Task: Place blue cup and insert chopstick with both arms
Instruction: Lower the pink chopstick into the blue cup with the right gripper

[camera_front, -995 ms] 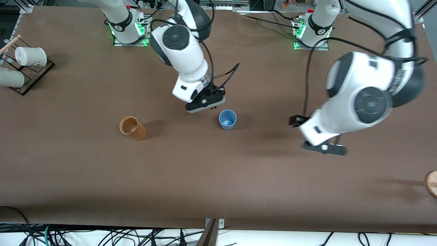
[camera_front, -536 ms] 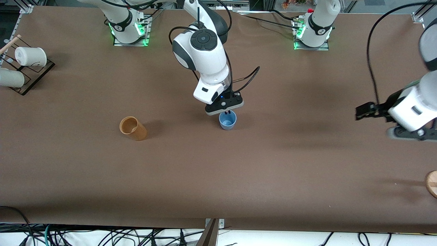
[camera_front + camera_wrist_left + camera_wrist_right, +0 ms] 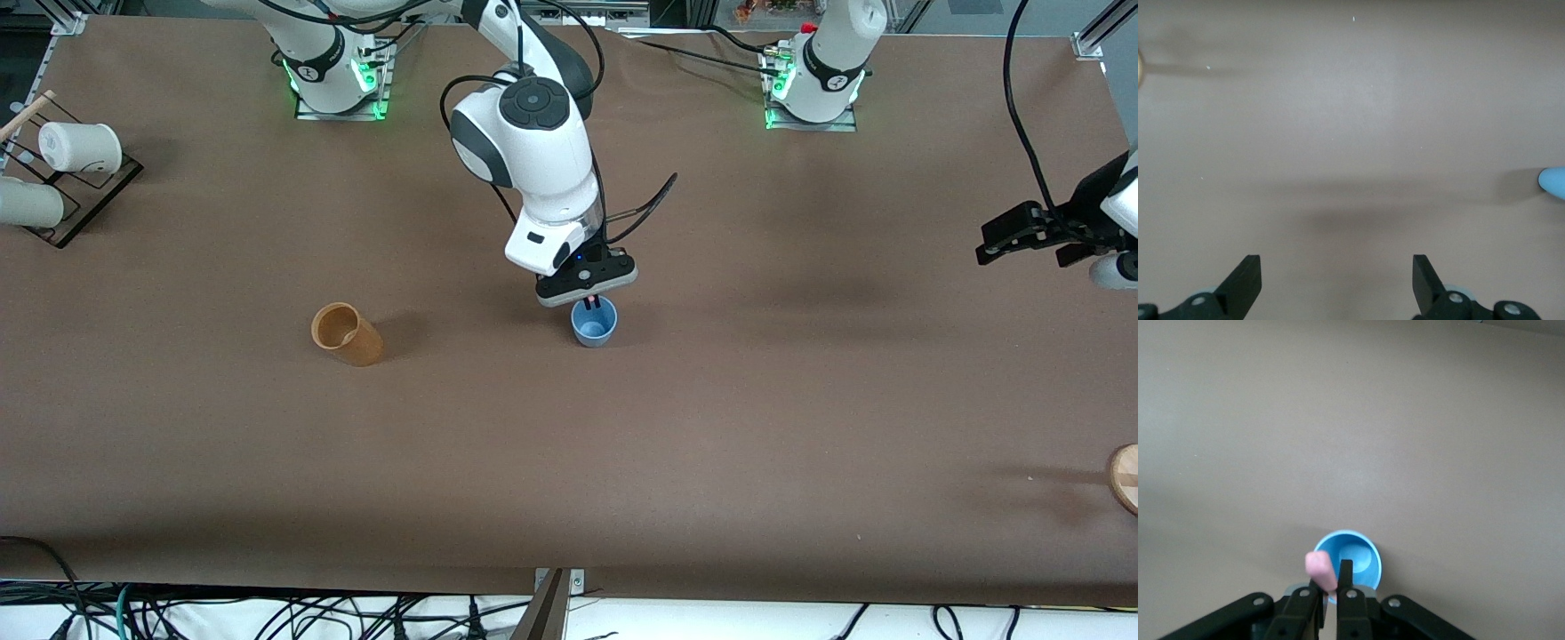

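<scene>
The right gripper's point(image 3: 1328, 600) fingers point(image 3: 1345, 577) are pressed together on the chopstick point(image 3: 1319, 571), a short pink stick whose free end points down at the open mouth of the blue cup point(image 3: 1349, 564). In the front view, this gripper point(image 3: 591, 305) hangs directly over the blue cup point(image 3: 594, 324), its black fingertips just above the paler rim; whether the stick's tip is already inside the rim cannot be told. The cup stands upright on the brown surface point(image 3: 569, 462) about midway between the two ends.

The left gripper's point(image 3: 1337, 280) fingers point(image 3: 1245, 280) stand wide apart with nothing between them, over bare surface; a sliver of the blue cup point(image 3: 1554, 181) shows at the edge of its wrist view. In the front view, the left gripper point(image 3: 1111, 267) sits high at the left arm's end of the surface, well apart from the cup.

An orange-tan cup point(image 3: 346, 334) stands toward the right arm's end, beside the blue cup but well apart.
</scene>
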Action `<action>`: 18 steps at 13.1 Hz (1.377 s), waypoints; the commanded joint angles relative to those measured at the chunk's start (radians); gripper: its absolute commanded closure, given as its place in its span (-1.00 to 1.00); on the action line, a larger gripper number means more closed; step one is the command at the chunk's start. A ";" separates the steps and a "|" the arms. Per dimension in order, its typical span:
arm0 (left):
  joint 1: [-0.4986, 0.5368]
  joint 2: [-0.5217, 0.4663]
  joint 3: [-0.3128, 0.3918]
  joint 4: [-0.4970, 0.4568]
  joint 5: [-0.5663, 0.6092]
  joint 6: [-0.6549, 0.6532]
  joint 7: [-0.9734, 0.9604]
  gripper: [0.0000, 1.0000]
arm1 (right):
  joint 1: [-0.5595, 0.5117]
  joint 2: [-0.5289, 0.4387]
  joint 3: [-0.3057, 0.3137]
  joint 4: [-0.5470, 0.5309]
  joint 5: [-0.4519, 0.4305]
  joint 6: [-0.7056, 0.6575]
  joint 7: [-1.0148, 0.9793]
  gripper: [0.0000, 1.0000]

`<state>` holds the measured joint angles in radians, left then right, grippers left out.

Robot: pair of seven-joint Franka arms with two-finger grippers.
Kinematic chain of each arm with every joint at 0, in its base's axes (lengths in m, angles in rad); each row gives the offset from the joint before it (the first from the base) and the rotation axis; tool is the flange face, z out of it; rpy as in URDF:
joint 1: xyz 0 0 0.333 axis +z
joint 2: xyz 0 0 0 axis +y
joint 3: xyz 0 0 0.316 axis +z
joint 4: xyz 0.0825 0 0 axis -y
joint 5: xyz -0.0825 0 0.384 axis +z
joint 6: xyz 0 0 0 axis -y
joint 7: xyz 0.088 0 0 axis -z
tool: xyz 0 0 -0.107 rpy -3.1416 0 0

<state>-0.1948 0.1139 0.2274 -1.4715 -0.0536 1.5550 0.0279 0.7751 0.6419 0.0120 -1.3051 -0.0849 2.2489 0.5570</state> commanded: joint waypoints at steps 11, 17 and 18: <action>0.015 -0.059 -0.031 -0.101 -0.003 0.002 0.013 -1.00 | 0.018 0.001 -0.001 0.161 -0.016 -0.149 0.067 1.00; 0.012 -0.054 -0.033 -0.096 -0.003 0.003 0.012 -1.00 | 0.013 0.048 -0.010 0.164 -0.045 -0.068 0.032 1.00; 0.012 -0.054 -0.033 -0.096 -0.003 0.004 0.012 -1.00 | 0.013 0.054 -0.011 0.164 -0.047 -0.066 0.031 1.00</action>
<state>-0.1923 0.0701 0.2058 -1.5621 -0.0536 1.5612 0.0279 0.7915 0.6726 -0.0006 -1.1622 -0.1127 2.1704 0.6013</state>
